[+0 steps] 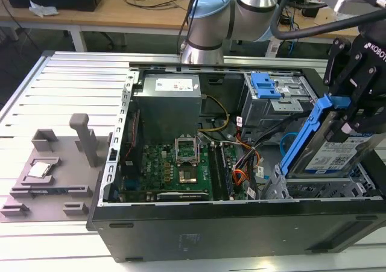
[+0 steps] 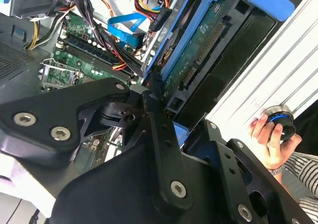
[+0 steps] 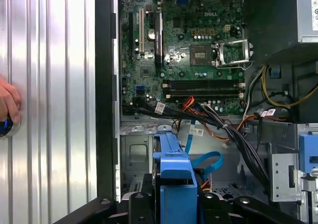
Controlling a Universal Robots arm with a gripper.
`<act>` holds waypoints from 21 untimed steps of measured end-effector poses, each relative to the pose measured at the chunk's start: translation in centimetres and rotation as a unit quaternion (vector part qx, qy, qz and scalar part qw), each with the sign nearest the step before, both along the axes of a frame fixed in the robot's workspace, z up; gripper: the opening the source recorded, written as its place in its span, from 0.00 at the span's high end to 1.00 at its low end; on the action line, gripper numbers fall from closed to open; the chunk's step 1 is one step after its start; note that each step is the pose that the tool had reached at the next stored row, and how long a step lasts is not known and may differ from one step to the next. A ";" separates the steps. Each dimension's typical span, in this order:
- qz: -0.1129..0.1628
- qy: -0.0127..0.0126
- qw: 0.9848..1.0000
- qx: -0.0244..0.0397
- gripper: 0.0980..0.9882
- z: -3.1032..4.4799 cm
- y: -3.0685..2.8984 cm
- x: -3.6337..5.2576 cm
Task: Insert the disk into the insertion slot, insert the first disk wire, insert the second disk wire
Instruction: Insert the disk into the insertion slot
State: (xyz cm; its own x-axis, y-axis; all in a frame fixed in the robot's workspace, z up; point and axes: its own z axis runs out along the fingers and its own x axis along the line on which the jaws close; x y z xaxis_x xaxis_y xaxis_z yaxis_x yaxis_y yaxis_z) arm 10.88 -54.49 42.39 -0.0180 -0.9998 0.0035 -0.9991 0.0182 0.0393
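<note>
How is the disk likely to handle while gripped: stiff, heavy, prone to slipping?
The disk, held tilted by the gripper, looks like a rigid metal slab: probably stiff and heavy for its size. Its blue plastic bracket, where the grip seems to sit, may flex slightly, so the disk could pivot or slip.

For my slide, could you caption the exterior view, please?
The jaws hold the blue-framed disk, tilted, over the insertion slot.
</note>
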 end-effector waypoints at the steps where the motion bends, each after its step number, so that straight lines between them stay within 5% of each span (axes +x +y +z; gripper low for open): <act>1: 0.000 0.000 1.000 0.000 0.70 -0.25 0.00 0.00; 21: 0.000 0.000 1.000 0.000 0.70 -3.15 0.00 0.00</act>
